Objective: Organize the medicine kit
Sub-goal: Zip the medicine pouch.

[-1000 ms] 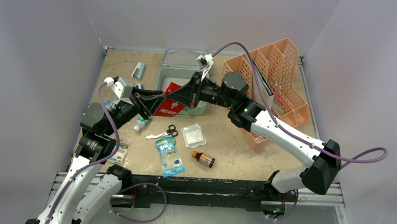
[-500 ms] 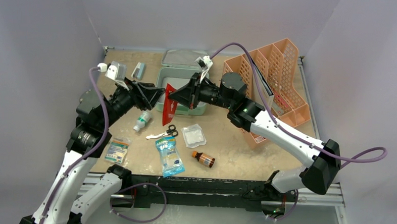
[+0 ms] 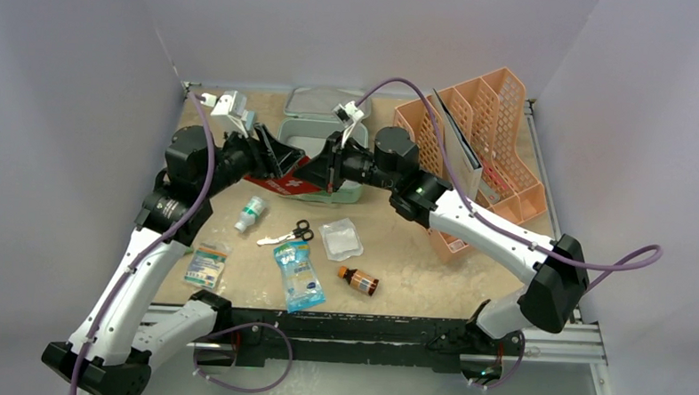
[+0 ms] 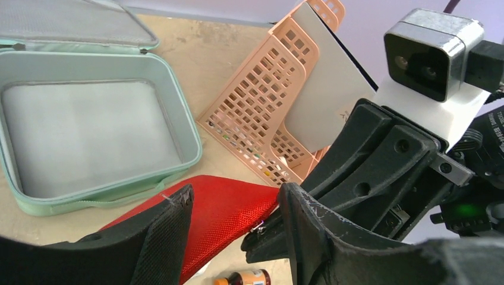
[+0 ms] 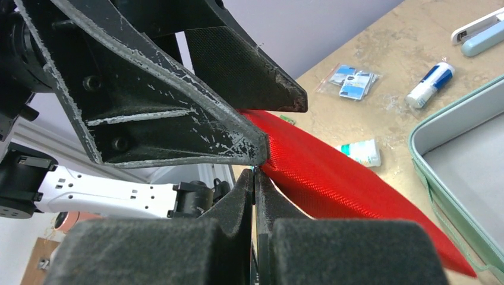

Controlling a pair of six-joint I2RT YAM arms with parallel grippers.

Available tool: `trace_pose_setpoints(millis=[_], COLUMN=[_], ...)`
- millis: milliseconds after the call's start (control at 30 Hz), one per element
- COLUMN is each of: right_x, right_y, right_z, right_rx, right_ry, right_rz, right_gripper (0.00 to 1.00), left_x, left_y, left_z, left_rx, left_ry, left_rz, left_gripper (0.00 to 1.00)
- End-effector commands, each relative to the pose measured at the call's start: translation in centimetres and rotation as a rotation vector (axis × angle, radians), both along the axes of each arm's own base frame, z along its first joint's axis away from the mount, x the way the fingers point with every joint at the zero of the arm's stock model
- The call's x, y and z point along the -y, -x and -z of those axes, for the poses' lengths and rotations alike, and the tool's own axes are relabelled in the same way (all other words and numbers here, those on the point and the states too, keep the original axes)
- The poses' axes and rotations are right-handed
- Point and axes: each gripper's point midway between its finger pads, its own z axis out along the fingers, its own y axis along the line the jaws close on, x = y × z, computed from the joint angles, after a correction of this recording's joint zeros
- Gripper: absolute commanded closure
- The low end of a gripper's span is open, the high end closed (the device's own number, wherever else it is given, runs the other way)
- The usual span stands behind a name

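Over tan table (image 3: pixel 415 245), right hand (image 5: pixel 255 178) pinches red pouch (image 5: pixel 333 172); left hand (image 4: pixel 235 197) part open.

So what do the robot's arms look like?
The left arm and right arm are white tubes with chunky black joints. A purple cable loops along each. The fingers are black scuffed wedges. A silver-and-black camera sits on a white mount.

Red pouch (image 4: pixel 220 222) partly hidden behind left claw (image 4: pixel 235 193).

The left claw (image 3: pixel 283 159) has swung up beside the red pouch (image 3: pixel 280 185), which now lies flatter.
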Motion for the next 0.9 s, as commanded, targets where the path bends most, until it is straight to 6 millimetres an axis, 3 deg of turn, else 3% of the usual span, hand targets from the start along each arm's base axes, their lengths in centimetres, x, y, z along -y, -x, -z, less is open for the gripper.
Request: trace_pose_setpoints(millis=[0,467,633,800,867], right_x=[0.0,0.1,-0.2,-0.7,-0.8], right_y=[0.0,0.5,0.4,0.3,0.2], right_z=[-3.9,-3.7,-3.1,-3.3,-3.2], right_rx=[0.093,0.128,0.120,0.121,0.122], right_ry=[-0.075,-0.066,-0.061,-0.043,-0.041], right_rz=[0.006,-0.024,-0.038,-0.055,-0.051], right_gripper=[1.00,1.00,1.00,1.00,1.00], left_x=[0.5,-0.2,0.0,1.5,1.7], left_y=[0.9,1.3,0.6,0.6,0.6], left_z=[-1.3,-0.1,0.5,0.0,-0.1], left_rx=[0.037,0.065,0.026,0.035,0.042], left_ry=[0.026,-0.145,-0.116,-0.070,-0.073], left_rz=[0.050,0.089,0.072,0.146,0.163], left_gripper=[0.46,0.47,0.52,0.59,0.65])
